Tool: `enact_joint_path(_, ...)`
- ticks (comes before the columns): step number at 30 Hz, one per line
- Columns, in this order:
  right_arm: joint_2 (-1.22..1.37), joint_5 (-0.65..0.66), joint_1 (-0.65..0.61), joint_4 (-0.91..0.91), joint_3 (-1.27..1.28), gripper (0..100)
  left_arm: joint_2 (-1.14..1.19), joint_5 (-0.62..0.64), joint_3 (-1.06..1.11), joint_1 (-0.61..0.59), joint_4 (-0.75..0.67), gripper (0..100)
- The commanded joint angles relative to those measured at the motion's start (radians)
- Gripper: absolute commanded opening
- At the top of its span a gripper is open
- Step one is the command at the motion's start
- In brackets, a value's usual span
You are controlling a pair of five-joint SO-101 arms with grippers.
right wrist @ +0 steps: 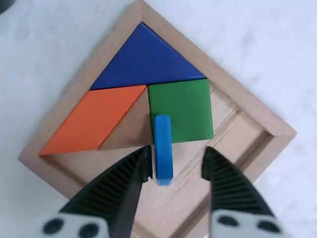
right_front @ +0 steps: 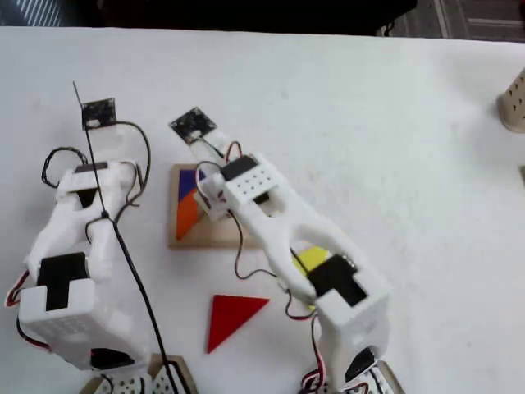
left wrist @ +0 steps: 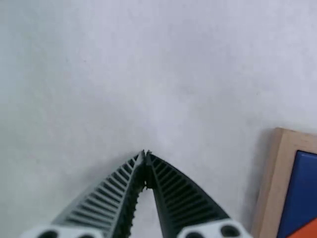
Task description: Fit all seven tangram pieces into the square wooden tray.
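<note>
Hovering right pincer (right wrist: 177, 157): I see it spread wide above the square wooden tray (right wrist: 242, 139), gripping nothing.
Light-blue piece (right wrist: 163, 148): it stands on its edge between the two fingers, closer to one than the other. I cannot tell whether either one touches it. From this angle I cannot make out its shape.
Blue triangle (right wrist: 146, 62): it lies flat in one corner of the tray, with its long side facing the middle.
Orange parallelogram (right wrist: 94, 119): it lies flat along the tray wall, with one side against the blue triangle.
Green square (right wrist: 181, 111): it lies flat under the blue triangle's long side, and the light-blue piece is at its near edge.
Gap: a bare wooden wedge shows between the orange and green pieces.
Left pincer (left wrist: 145, 154): its fingers are pressed together over the bare white worktop (right_front: 394, 148), just beside the tray's outer wall.
Red triangle (right_front: 230, 318): it lies flat on the worktop outside the tray, between my two arms.
Yellow piece (right_front: 312, 258): it is on the worktop, partly hidden under the right arm.
</note>
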Motion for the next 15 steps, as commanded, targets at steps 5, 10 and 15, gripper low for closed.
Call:
enact_joint_path(5,0.005,0.017,0.047,0.268,-0.281,26.6,-0.008,0.008,-0.048,-0.01,0.009,2)
enact_joint_path(10,-0.124,0.009,0.091,0.403,-0.307,17.7,-0.008,0.006,-0.049,-0.01,0.009,2)
enact_joint_path(15,-0.275,0.009,0.165,0.351,-0.083,5.8,-0.007,0.005,-0.049,-0.008,0.009,2)
